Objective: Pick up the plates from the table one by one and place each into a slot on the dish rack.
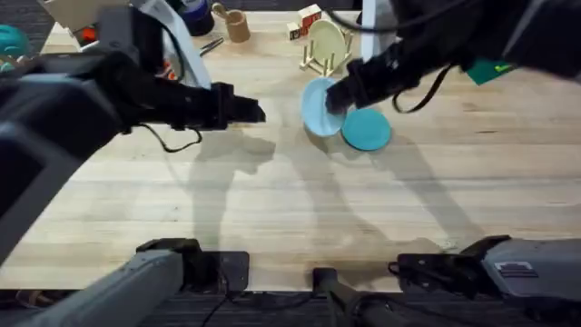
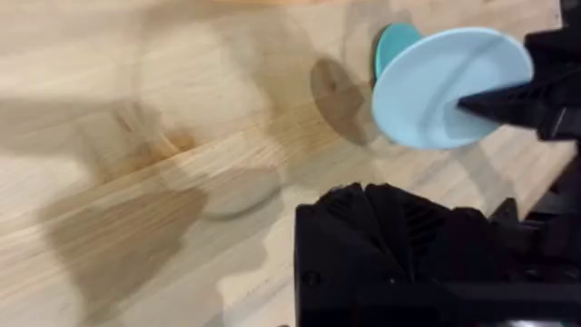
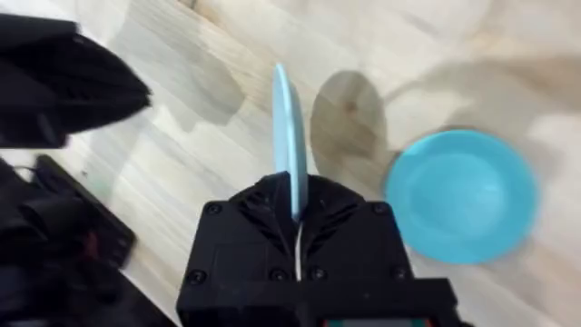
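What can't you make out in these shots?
- Dish rack, overhead: its slots are partly hidden behind the cream plate.
- Left gripper, overhead: fingers dark, open or shut unclear.
- Teal plate, left wrist view: mostly covered by the light blue plate.

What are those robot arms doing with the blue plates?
The right gripper has pinched the pale blue plate by its edge and holds it up off the table. The teal plate lies flat on the wood beside it. The dish rack stands just behind, with a cream plate in it. The left gripper hovers nearby with nothing in it.
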Motion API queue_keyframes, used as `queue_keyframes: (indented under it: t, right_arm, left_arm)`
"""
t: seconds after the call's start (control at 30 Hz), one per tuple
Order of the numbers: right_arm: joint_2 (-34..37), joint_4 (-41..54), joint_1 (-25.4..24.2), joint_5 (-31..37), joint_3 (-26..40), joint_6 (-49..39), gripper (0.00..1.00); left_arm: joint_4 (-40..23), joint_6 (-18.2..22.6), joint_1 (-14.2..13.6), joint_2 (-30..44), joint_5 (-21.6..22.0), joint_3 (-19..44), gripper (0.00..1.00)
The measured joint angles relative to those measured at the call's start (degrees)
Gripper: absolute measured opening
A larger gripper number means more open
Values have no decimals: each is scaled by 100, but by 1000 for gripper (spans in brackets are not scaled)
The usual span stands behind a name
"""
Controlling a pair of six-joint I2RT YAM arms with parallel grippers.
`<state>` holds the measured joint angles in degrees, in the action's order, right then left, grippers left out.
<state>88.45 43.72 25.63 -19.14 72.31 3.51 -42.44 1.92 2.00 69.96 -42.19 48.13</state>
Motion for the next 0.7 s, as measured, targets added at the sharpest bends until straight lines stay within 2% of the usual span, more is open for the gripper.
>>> queue_keyframes:
  t: [0.27,0.37,0.57,0.7]
  right_arm:
    - [1,1134,-183,797,1463,-1311,30]
    - [0,1309,-291,1051,1891,-1674,30]
    - [0,1484,-480,1454,2487,-2283,30]
    - [0,1491,-577,1553,2653,-2513,29]
  left_arm:
    - [-768,21,-5,-1376,676,528,38]
    - [-1168,67,-120,-1662,982,798,38]
    - [-1944,207,-751,-1784,1802,1392,39]
    - [-2145,307,-1204,-1784,2349,1657,41]
